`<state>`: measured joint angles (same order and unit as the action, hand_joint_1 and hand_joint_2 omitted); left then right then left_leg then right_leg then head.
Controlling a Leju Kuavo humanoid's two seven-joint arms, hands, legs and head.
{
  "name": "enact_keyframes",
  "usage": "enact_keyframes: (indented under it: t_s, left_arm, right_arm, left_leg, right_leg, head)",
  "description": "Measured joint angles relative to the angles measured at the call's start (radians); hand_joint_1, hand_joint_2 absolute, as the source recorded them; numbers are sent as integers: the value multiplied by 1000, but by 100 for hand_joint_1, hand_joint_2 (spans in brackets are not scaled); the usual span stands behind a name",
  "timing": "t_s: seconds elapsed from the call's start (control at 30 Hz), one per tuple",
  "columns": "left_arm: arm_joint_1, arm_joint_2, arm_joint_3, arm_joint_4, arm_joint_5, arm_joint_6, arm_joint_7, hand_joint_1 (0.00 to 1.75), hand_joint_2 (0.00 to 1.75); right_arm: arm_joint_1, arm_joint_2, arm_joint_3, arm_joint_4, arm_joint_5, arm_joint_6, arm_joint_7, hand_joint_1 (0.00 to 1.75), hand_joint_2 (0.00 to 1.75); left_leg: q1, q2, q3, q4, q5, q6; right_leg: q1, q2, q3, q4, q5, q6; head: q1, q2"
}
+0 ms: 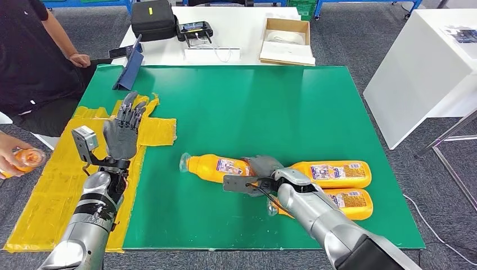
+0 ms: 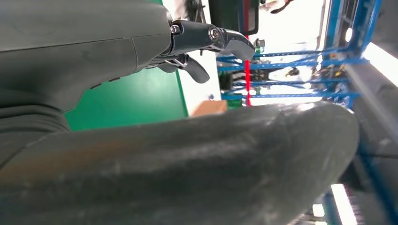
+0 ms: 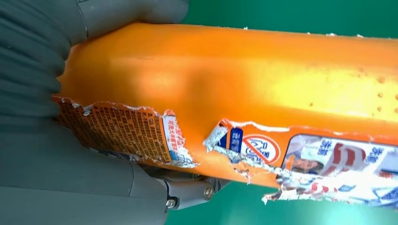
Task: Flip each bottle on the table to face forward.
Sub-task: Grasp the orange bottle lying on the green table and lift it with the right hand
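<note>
Now the right hand (image 1: 263, 167) grips a lying orange plastic bottle (image 1: 216, 167) mid-mat; the left hand (image 1: 122, 130) hovers spread wide near the green mat's (image 1: 270, 107) left edge

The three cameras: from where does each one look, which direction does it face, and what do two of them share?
Head view: high on the body, looking forward and down at the green table; both arms show, left hand raised, right hand on an orange bottle.
Left wrist view: behind the left hand, facing blue shelving.
Right wrist view: behind the right hand, close on the bottle.
Shared: head and right wrist views both show this bottle gripped.
</note>
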<state>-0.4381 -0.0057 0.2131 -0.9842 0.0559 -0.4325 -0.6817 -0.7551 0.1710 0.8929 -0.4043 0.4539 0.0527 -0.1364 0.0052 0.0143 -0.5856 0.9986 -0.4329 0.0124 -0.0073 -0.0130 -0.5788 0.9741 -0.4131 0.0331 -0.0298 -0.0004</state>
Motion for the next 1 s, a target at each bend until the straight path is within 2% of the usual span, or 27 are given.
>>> enact_keyframes:
  t_s: [0.13, 0.3, 0.5, 0.8, 1.0]
  left_arm:
    - [28, -15, 31, -24, 87, -43, 38, 0, 175]
    - [67, -31, 43, -75, 94, -45, 49, 0, 175]
    - [94, -46, 36, -122, 68, -35, 49, 0, 175]
    - [115, -58, 26, -153, 76, -58, 61, 0, 175]
    - [119, -60, 22, -158, 78, -65, 64, 0, 175]
  right_arm:
    - [94, -11, -169, -57, -181, -69, -159, 175, 175]
    - [168, -24, -341, -150, -244, -85, -200, 175, 175]
    - [200, -32, -470, -216, -267, -85, -211, 175, 175]
    - [223, -35, -541, -263, -273, -85, -231, 175, 175]
    - [225, -35, -547, -268, -268, -85, -234, 175, 175]
  left_leg:
    - [0, -1, -1, 0, 0, 0]
    - [0, -1, -3, 0, 0, 0]
    - [0, -1, -4, 0, 0, 0]
    - [0, -1, -4, 0, 0, 0]
    - [0, -1, -4, 0, 0, 0]
  right_leg:
    - [0, -1, 0, 0, 0, 0]
    - [0, -1, -2, 0, 0, 0]
    - [0, -1, -3, 0, 0, 0]
    - [0, -1, -3, 0, 0, 0]
    - [0, -1, -3, 0, 0, 0]
  head:
    - [0, 0]
    - [0, 0]
    - [0, 0]
    - [0, 0]
    - [0, 0]
